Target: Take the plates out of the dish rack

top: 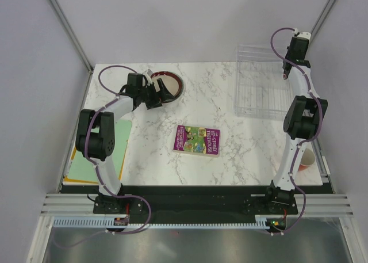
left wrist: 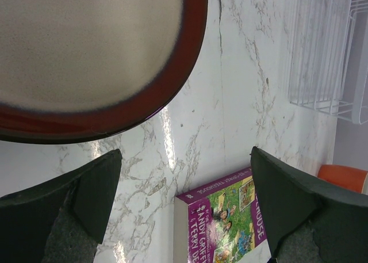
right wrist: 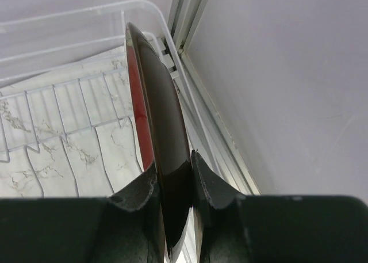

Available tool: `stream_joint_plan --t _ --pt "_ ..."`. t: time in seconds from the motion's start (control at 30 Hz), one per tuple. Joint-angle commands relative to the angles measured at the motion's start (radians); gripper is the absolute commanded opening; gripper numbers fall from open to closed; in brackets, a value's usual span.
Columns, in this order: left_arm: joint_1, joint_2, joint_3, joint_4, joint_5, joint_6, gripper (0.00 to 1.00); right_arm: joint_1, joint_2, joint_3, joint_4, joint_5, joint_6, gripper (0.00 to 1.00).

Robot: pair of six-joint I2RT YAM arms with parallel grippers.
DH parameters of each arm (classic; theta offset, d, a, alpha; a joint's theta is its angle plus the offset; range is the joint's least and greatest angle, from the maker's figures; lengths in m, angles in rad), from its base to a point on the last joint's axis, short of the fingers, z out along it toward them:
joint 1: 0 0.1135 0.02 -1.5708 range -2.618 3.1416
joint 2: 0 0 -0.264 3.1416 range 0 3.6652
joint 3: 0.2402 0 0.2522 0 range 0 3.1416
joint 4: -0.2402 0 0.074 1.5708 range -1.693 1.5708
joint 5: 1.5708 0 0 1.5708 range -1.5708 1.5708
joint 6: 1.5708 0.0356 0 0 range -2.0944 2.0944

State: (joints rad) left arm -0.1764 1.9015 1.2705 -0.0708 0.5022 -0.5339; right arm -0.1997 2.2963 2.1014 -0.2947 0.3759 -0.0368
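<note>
A dark brown plate with a cream centre [top: 170, 82] lies flat on the marble table at the back left; in the left wrist view this plate [left wrist: 86, 50] fills the upper left. My left gripper [top: 157, 95] [left wrist: 185, 159] hangs open just in front of it, with nothing between its fingers. The see-through dish rack [top: 259, 82] [right wrist: 63, 107] stands at the back right. Over the rack's far right side my right gripper [top: 286, 73] [right wrist: 172, 165] is shut on the rim of a dark brown plate with a red face [right wrist: 158, 113], held upright and edge-on.
A purple book [top: 197, 140] [left wrist: 224, 223] lies mid-table. An orange cup [top: 306, 158] [left wrist: 344, 175] sits near the right arm by the table's right edge. Green and yellow sheets [top: 95, 159] lie at the front left. Walls close in on both sides.
</note>
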Motion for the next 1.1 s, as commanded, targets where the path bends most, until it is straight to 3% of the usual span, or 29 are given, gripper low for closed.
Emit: stream_joint_plan --t 0.0,0.3,0.53,1.07 --pt "-0.005 -0.018 -0.002 0.045 0.022 -0.020 1.00 -0.004 -0.142 -0.009 0.120 0.060 -0.011 0.06" --pt "-0.005 -0.079 -0.043 0.052 0.032 -0.035 1.00 -0.004 -0.287 -0.115 0.120 0.029 0.012 0.05" --pt "-0.005 -0.124 -0.074 0.123 0.073 -0.075 1.00 0.020 -0.457 -0.237 0.068 -0.161 0.179 0.03" --pt "-0.005 -0.142 0.010 0.285 0.200 -0.201 0.97 0.282 -0.750 -0.415 -0.061 -0.453 0.397 0.00"
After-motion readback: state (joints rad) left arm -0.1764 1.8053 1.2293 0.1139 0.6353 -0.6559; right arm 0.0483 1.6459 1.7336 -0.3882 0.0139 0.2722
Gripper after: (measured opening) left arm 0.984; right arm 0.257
